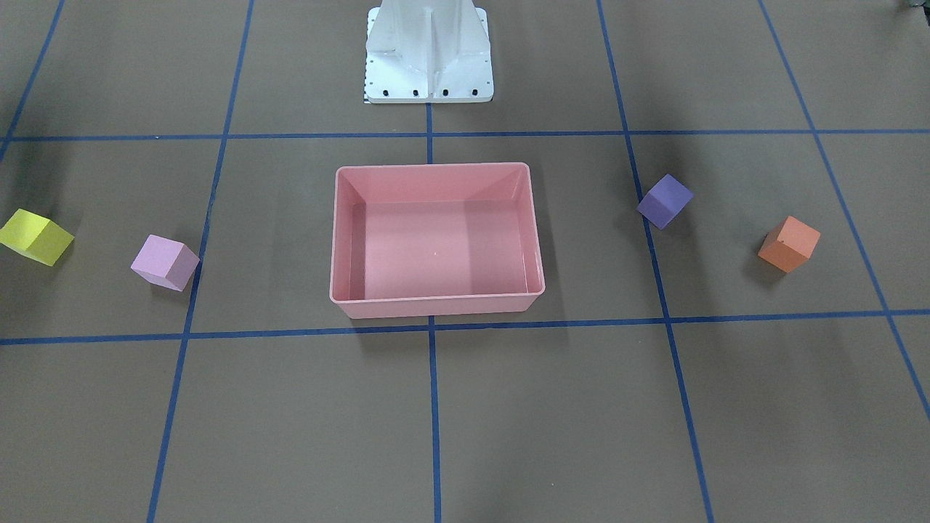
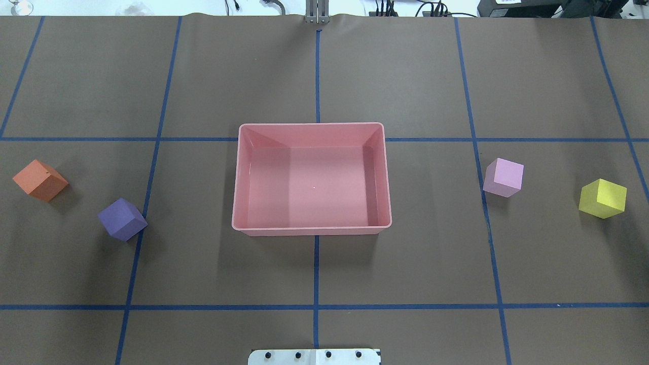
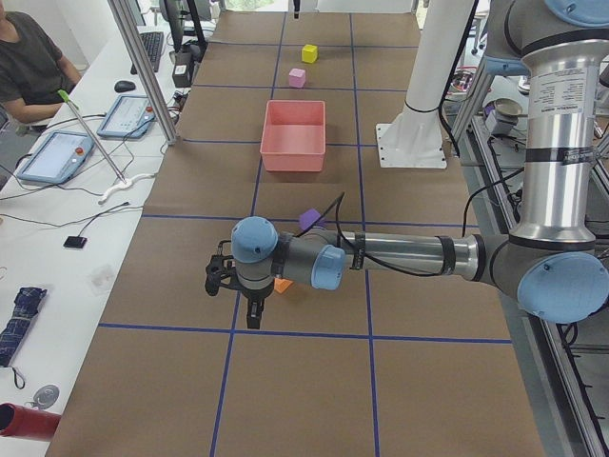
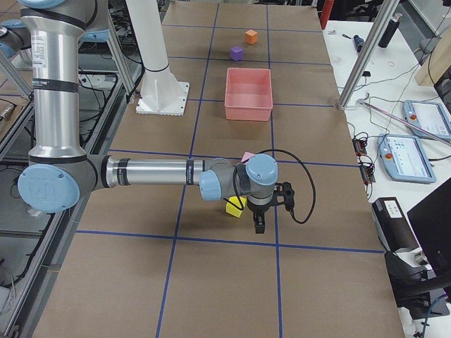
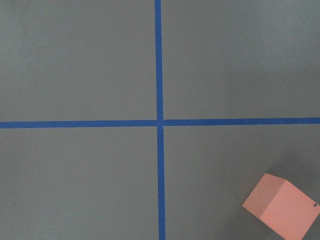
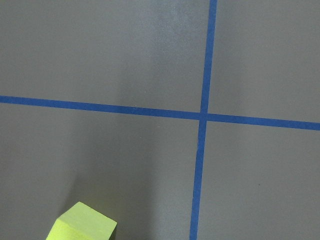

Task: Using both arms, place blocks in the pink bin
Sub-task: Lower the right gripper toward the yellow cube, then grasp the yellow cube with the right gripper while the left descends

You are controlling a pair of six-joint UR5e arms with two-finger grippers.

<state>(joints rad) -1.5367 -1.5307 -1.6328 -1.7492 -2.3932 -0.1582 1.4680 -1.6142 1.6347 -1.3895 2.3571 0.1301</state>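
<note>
The pink bin [image 2: 312, 229] stands empty at the table's middle. On the robot's left lie the orange block [image 2: 39, 180] and the purple block [image 2: 121, 219]. On its right lie the light pink block [image 2: 503, 177] and the yellow block [image 2: 603, 198]. My left gripper [image 3: 252, 319] shows only in the exterior left view, hovering beside the orange block [image 5: 282, 206]; it is open. My right gripper [image 4: 258, 225] shows only in the exterior right view, hovering beside the yellow block [image 6: 82, 227]; it is open too.
The white robot base [image 1: 429, 58] stands behind the bin. Blue tape lines [image 2: 316, 274] divide the brown table into squares. Tablets [image 3: 57, 152] and cables lie on the side bench, where a person [image 3: 29, 57] sits.
</note>
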